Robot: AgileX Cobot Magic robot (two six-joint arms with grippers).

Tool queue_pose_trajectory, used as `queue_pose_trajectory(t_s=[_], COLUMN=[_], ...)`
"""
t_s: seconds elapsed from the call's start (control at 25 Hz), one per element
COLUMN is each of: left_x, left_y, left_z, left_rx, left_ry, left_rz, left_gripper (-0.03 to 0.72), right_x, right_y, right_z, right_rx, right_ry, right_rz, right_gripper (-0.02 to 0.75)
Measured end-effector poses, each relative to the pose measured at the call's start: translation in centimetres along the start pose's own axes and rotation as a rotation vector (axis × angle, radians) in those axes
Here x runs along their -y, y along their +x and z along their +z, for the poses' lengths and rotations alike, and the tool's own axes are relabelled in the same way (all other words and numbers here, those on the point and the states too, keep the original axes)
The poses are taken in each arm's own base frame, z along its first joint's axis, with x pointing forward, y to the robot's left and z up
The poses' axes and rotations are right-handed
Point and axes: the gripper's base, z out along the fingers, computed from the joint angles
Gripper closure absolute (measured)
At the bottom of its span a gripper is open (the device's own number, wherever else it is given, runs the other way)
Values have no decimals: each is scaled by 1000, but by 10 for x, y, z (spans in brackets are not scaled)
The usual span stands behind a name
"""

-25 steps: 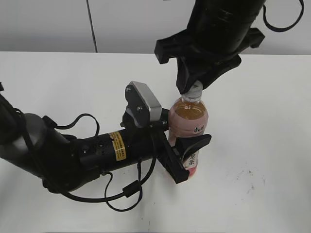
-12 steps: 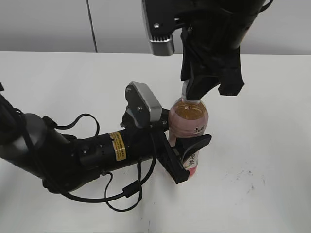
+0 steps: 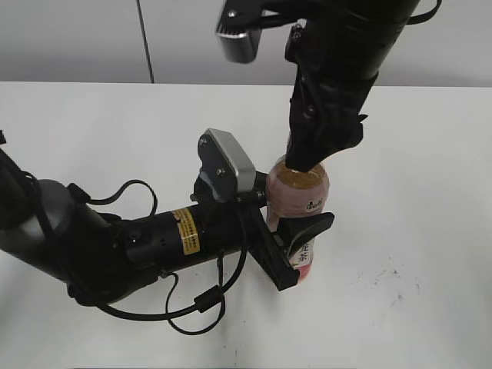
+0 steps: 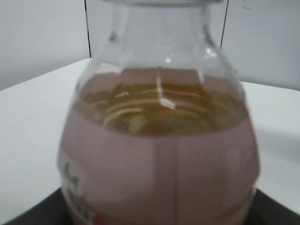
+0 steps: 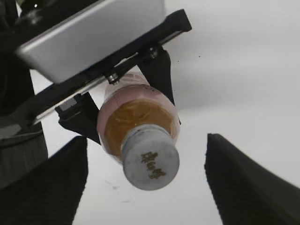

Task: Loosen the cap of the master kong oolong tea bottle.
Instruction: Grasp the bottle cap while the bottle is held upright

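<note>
A: Where's the master kong oolong tea bottle (image 3: 298,206) right now?

B: Upright on the white table (image 3: 415,231), near the middle. The left pincer (image 3: 290,244) is clenched around its lower body, one dark finger crossing the pink label. The left wrist view is filled with the bottle's shoulder and the amber tea, so that grip is very close in.

A: And the cap (image 5: 150,157)?

B: On the neck, as far as I can see. In the right wrist view it sits between the two dark fingers of the right pincer (image 5: 146,180) with clear gaps on both sides — so that pincer is released, spread wide around the cap and not touching it. From the exterior view the right arm hangs directly above the bottle and hides the cap altogether.

A: So which step is this?

B: I'd judge it the regrasp part of the unscrewing: the bottle is braced, the upper pincer is lined up over the cap but has no hold on it.

A: What does the next move call for?

B: Closing squarely on the ribbed side of the cap, then a wrist turn — while the left pincer keeps the bottle from spinning with it. The cap sits about centred between the fingers, so no real correction is likely needed.
</note>
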Motion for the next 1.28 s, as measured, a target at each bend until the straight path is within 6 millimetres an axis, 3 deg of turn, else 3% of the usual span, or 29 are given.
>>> queue_pose_trajectory(t_s=[0.12,0.32,0.52,0.84,1.0,1.12,1.28], left_x=[0,0,0,0,0,0,0], left_y=[0,0,0,0,0,0,0], left_z=[0,0,0,0,0,0,0], left_rx=[1,1,1,1,2,0,1], left_ry=[0,-1,0,0,0,0,1], left_rz=[0,0,0,0,1,0,2], left_gripper=[288,288,288,288,288,288,288], right_x=[4,12,12,-2,-3,-3,-3], right_y=[-4,-9,-9,7,6,6,6], right_z=[-9,-28,-27,7,8,8,8], right_rx=[27,87,93,-44,-40,-41,-41], right_ry=[24,87,74,22,14,10,1], right_rz=[269,893,1103,1138,1082,900,450], right_gripper=[139,185,190,229,470,461,461])
